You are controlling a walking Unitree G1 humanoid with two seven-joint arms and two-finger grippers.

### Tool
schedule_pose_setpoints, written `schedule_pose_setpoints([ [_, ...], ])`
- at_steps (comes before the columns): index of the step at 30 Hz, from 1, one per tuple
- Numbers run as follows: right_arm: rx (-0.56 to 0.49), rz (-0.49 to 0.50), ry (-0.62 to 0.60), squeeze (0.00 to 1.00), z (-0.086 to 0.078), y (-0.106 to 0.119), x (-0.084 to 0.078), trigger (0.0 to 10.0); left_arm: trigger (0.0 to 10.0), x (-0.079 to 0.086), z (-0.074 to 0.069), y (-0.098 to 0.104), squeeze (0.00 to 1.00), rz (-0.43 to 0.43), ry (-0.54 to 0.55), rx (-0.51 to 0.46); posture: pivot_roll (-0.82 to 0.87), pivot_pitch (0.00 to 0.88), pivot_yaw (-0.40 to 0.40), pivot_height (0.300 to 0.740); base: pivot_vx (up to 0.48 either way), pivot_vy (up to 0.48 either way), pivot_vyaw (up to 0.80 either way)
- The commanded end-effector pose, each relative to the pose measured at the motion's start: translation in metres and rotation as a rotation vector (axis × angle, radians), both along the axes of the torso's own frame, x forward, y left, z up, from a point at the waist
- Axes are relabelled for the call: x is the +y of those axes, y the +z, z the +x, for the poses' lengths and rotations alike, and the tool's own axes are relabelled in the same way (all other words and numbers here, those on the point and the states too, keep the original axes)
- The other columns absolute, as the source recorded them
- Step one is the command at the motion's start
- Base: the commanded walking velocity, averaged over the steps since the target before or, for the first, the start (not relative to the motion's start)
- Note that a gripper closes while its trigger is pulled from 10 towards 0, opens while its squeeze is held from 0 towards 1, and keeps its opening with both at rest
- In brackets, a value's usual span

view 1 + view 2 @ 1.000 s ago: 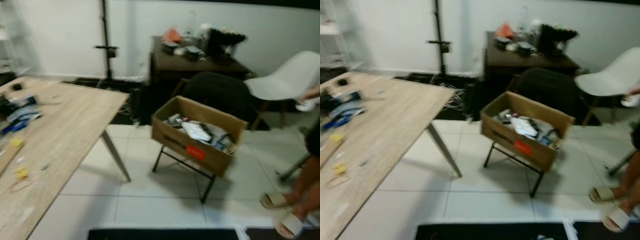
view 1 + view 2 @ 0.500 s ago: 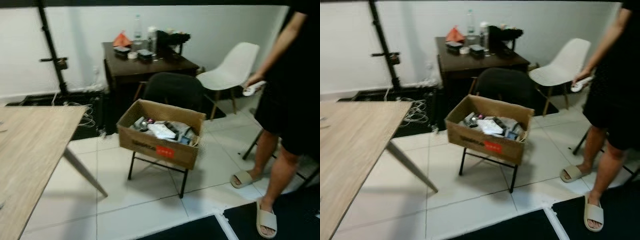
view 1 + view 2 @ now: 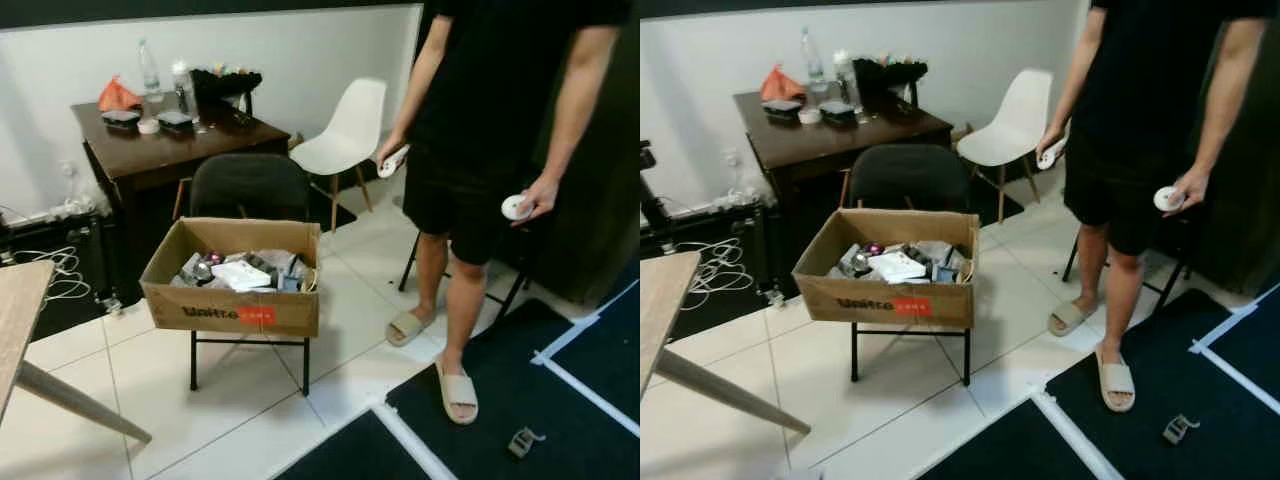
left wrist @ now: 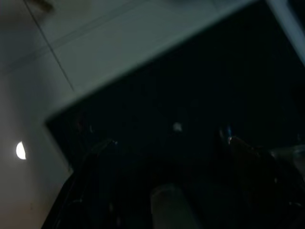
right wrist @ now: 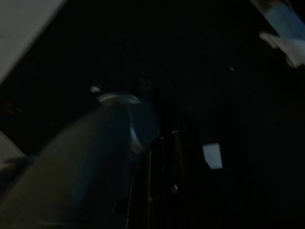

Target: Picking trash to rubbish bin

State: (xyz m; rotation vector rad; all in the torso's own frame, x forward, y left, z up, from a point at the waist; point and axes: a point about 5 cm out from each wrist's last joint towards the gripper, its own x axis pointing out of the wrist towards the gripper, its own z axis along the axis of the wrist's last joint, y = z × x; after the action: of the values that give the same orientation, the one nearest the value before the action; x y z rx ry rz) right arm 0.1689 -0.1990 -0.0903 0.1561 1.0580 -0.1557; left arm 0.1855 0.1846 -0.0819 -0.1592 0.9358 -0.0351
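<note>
One cardboard box (image 3: 232, 300) of rubbish (the bin, I judge) stands ahead-left, while a small grey scrap (image 3: 524, 441) lies on the dark mat (image 3: 560, 400) ahead-right, nearer the right arm. The left gripper (image 4: 167, 143) hangs spread and empty; whether the right gripper (image 5: 162, 157) is open, I cannot tell.

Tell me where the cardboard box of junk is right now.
In the left eye view the cardboard box sits left of centre on a black folding chair, in front of its backrest and to the left of the standing person.

View swung rightward — wooden table (image 3: 12, 310) nearly out, person (image 3: 490, 150) now right of centre.
</note>
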Motion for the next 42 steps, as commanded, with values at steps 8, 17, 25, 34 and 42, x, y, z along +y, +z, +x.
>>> schedule_pose_setpoints([
  [8, 0.022, 0.009, 0.018, 0.00, -0.008, -0.004, 0.005, 10.0, 10.0, 0.007, -0.028, -0.012, 0.00, -0.005, 0.037, 0.078, -0.08, 0.068, 0.059, 0.740, 0.290, 0.000, 0.00],
  [17, 0.056, -0.008, 0.032, 0.00, -0.015, -0.007, 0.004, 10.0, 10.0, 0.008, -0.032, -0.013, 0.00, -0.010, 0.041, 0.086, -0.07, 0.069, 0.060, 0.740, 0.355, 0.000, 0.00],
  [25, 0.064, -0.034, 0.032, 0.00, -0.016, -0.007, 0.000, 10.0, 10.0, 0.006, -0.028, -0.012, 0.00, -0.011, 0.033, 0.077, -0.08, 0.068, 0.063, 0.740, 0.355, 0.000, -0.75],
  [34, -0.078, -0.354, -0.188, 0.00, 0.014, 0.027, -0.076, 10.0, 10.0, 0.009, -0.024, -0.010, 0.00, -0.009, 0.029, 0.066, -0.10, 0.076, 0.064, 0.740, 0.352, 0.000, -0.18],
  [42, -0.467, -0.380, -0.209, 0.00, 0.083, 0.090, -0.103, 10.0, 10.0, 0.009, -0.026, -0.010, 0.00, -0.006, 0.009, 0.075, -0.12, 0.085, 0.069, 0.740, 0.354, 0.000, 0.00],
])
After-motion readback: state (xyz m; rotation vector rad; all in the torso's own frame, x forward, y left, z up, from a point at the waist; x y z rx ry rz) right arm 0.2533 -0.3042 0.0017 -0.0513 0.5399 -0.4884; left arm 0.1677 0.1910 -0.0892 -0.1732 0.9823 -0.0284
